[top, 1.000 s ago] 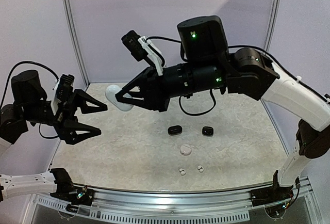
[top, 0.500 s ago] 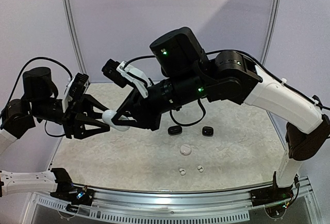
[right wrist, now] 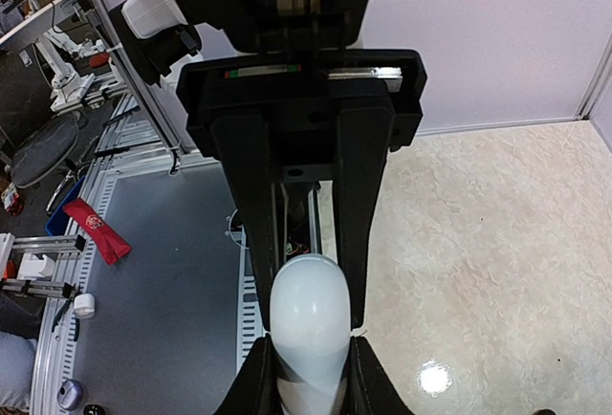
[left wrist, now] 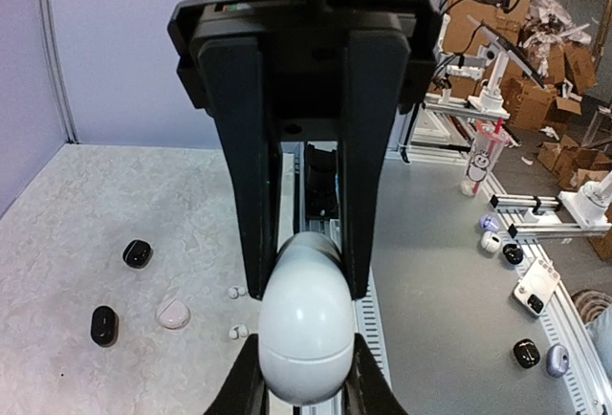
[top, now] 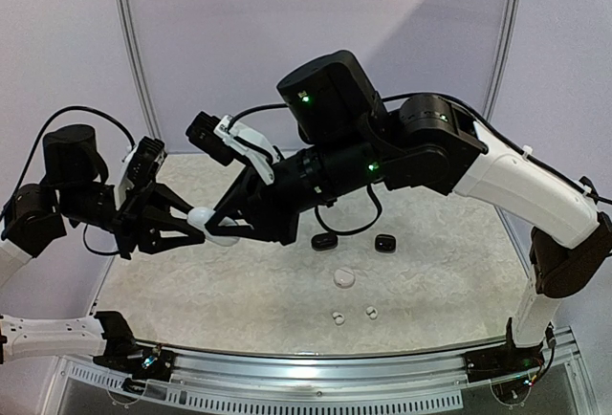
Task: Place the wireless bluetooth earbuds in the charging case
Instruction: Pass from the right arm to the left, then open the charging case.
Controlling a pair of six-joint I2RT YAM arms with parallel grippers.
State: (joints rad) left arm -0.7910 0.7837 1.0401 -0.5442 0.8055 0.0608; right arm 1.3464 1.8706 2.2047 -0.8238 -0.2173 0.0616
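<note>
My left gripper (top: 199, 229) and right gripper (top: 228, 228) both pinch the white case (left wrist: 306, 329) in mid-air from opposite ends. It looks smooth and rounded, so uneven squeeze could pop it loose. The earbuds (top: 337, 317) lie on the table (top: 449, 272).

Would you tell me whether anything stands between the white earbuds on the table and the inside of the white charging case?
Yes: the white charging case is shut, so its lid bars the white earbuds. The left end effector and right end effector hold it aloft.
</note>
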